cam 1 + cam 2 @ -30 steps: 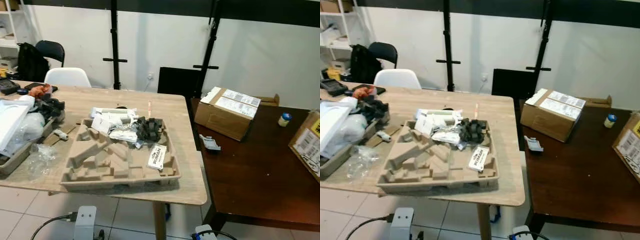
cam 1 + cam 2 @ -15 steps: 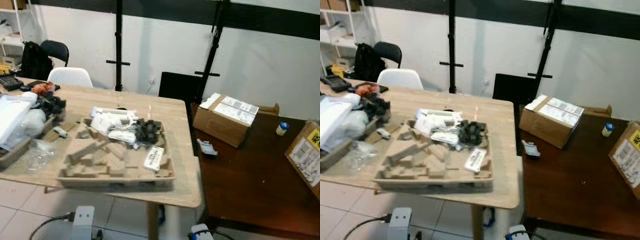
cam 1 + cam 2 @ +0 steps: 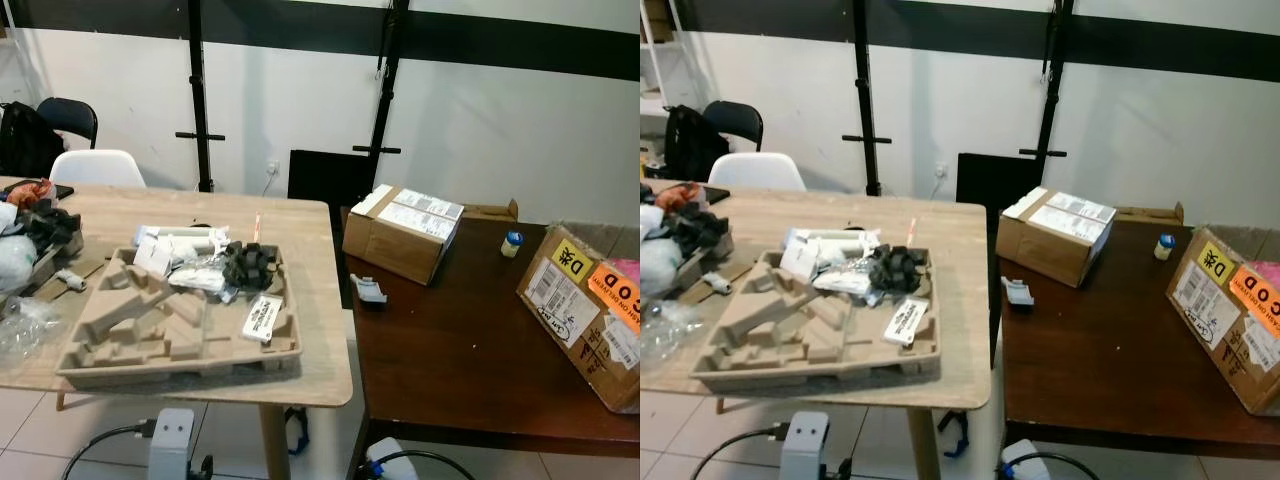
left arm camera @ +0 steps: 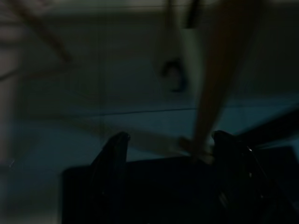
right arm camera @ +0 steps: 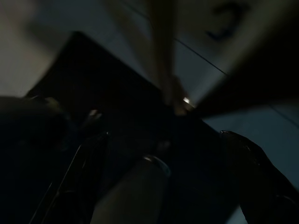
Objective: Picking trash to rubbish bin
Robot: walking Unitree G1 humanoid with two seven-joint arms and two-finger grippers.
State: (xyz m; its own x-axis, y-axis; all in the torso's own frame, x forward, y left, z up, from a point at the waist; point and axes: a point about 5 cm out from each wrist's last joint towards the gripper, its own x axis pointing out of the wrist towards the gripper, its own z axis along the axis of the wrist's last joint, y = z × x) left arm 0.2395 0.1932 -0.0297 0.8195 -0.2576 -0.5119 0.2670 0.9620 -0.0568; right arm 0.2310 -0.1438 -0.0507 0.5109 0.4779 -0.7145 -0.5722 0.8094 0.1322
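**Two tables ahead, both arms low in shade**

Left eye view: A light wooden table [image 3: 310,300] stands on the left. On it rests a moulded pulp packaging tray [image 3: 130,340]. Trash lies in the far part of that tray: crumpled white paper and plastic wrappers [image 3: 185,255], a black crumpled piece [image 3: 250,265] beside them, and a small white labelled packet [image 3: 263,317] nearer the tray's right front. A clear plastic bag [image 3: 20,325] lies on the table left of the tray. A dark wooden table [image 3: 470,350] adjoins on the right.

Right eye view: On the dark table, a cardboard box with white labels [image 3: 1053,235] sits near the far left corner. A small grey object [image 3: 1017,292] lies just in front of it. A small bottle with a blue cap [image 3: 1163,245] stands farther back. A larger labelled carton [image 3: 1230,315] sits at the right edge. A white chair [image 3: 755,172] stands behind the light table.

Left wrist view: Very dark and blurred. The left gripper [image 4: 170,149] is over tiled floor, fingers spread apart, grasping nothing.

Right wrist view: Also dark. The right gripper [image 5: 163,154] has fingers spread apart and unloaded.
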